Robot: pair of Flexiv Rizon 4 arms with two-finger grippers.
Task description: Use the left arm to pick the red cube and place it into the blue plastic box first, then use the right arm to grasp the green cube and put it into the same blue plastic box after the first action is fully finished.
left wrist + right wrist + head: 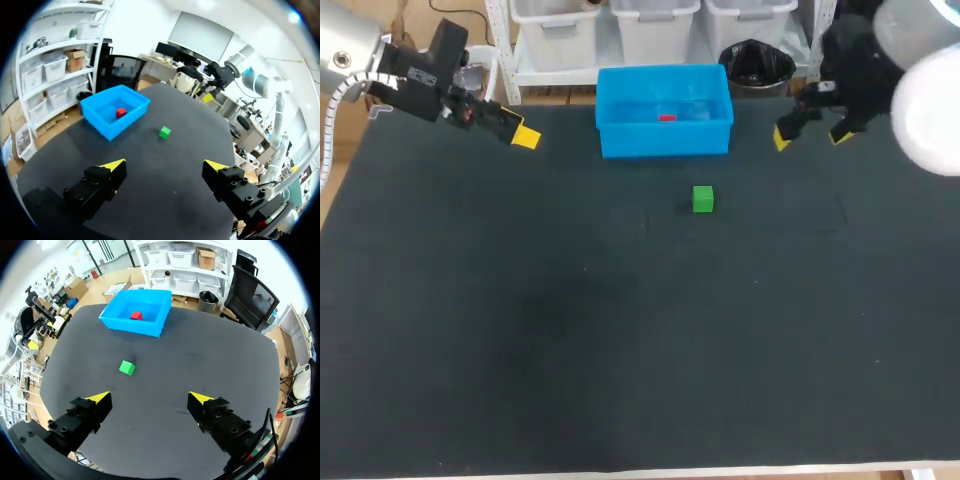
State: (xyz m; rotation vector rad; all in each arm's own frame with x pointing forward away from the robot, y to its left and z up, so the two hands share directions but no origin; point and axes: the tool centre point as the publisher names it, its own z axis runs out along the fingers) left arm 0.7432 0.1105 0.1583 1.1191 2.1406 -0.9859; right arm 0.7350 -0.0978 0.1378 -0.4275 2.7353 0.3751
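Note:
The red cube (667, 118) lies inside the blue plastic box (663, 146) at the table's far middle; both wrist views show the red cube (121, 112) (136, 316) on the box floor (102, 125) (131, 325). The green cube (703, 199) sits on the black mat just in front of the box, a little to its right, seen too as a small green cube (164, 132) (127, 367) ahead of each gripper. My left gripper (516, 130) (165, 167) hangs open and empty at the far left. My right gripper (811, 133) (150, 399) hangs open and empty at the far right.
The black mat (570, 340) covers the whole table, with nothing else lying on it. Both arms hover above the far corners, well apart from the box.

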